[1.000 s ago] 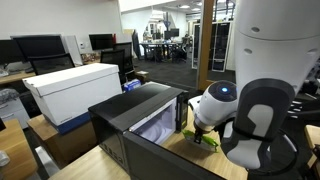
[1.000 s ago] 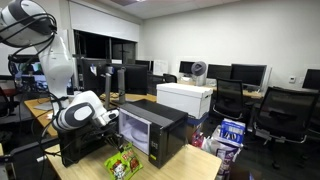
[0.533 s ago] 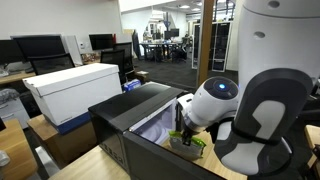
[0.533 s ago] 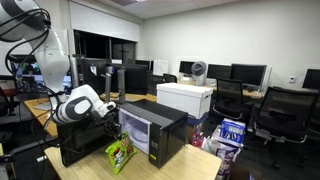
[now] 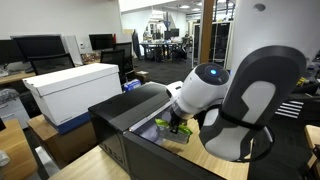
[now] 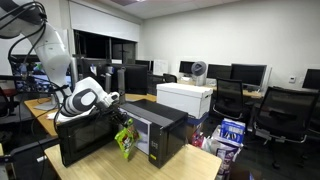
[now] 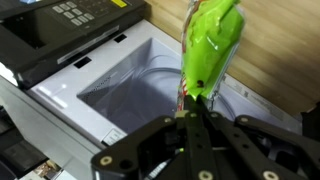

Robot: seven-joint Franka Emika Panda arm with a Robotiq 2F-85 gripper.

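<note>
**A:** How do the jaws stand, as we see them?

**B:** Pinched tight. In the wrist view the gripper [image 7: 190, 108] has its black fingers closed on one end of a shiny green plastic snack bag [image 7: 212, 45]. Only the crimped film lies between them. From the fingertips the bag runs toward one o'clock.

**A:** And where do we place that bag in the room?

**B:** It hangs clear of the table, in front of the open mouth of a black microwave oven [image 7: 60, 45]. In the wrist view the oven's pale cavity [image 7: 140, 90] lies at nine o'clock from the bag. In an exterior view the bag dangles below the gripper [image 6: 119, 124] at about six o'clock, just at the opening. The oven's door [image 6: 85, 140] is swung wide, at nine o'clock from the bag. We cannot tell whether the bag touches the frame.

**A:** Can we read anything?

**B:** Not a word. The oven's control panel [image 7: 80, 12] sits between nine and ten o'clock from the bag in the wrist view, and its rows of keys are too small to make out. The bag carries some darker print near the fingers, blurred past reading.

**A:** What else stands near?

**B:** A large white box [image 5: 72, 88], at ten o'clock from the oven in an exterior view, well apart from the gripper.
</note>
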